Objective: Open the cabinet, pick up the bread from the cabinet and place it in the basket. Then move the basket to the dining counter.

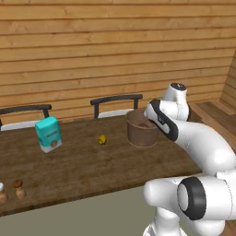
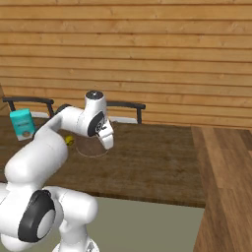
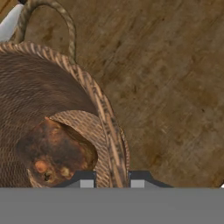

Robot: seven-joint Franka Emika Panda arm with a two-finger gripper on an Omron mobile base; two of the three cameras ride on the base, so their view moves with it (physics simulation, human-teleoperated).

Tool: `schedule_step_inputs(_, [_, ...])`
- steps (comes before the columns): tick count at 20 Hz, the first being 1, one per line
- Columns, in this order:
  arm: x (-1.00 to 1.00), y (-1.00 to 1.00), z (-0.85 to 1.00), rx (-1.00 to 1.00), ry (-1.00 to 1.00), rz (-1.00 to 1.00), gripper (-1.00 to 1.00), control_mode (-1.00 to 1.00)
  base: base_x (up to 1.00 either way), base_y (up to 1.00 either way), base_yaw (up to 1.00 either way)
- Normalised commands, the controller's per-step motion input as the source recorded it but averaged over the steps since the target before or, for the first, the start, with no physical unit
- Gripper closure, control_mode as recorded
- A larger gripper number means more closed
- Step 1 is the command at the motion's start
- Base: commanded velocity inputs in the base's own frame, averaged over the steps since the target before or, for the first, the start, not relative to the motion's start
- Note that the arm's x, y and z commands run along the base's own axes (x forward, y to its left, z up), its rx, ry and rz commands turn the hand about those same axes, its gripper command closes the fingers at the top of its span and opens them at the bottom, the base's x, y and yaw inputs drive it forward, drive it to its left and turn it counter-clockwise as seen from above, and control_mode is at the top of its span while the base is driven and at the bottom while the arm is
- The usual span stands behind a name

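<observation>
Gripping the basket point(image 3: 65, 109) by its rim, the end effector point(image 3: 112, 181) has it above the dining counter point(image 1: 83, 166), well left of the far right corner, bread point(image 3: 54, 153) already inside, leaving the move, the lowering and the release.

We see a rough woven wicker basket point(image 3: 52, 87), a matt crusty brown bread point(image 3: 52, 153), a dark wood-grain tabletop point(image 3: 175, 87), and a plank wooden wall point(image 1: 115, 46).
</observation>
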Motion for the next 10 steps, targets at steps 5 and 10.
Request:
schedule_step_inputs(5, [0.18, 0.13, -0.48, 0.0, -0.16, 0.01, 1.0, -1.0, 0.0, 0.0, 0.0])
schedule_step_inputs(10, [0.36, 0.16, -0.38, 0.0, -0.03, 0.0, 1.0, -1.0, 0.0, 0.0, 0.0])
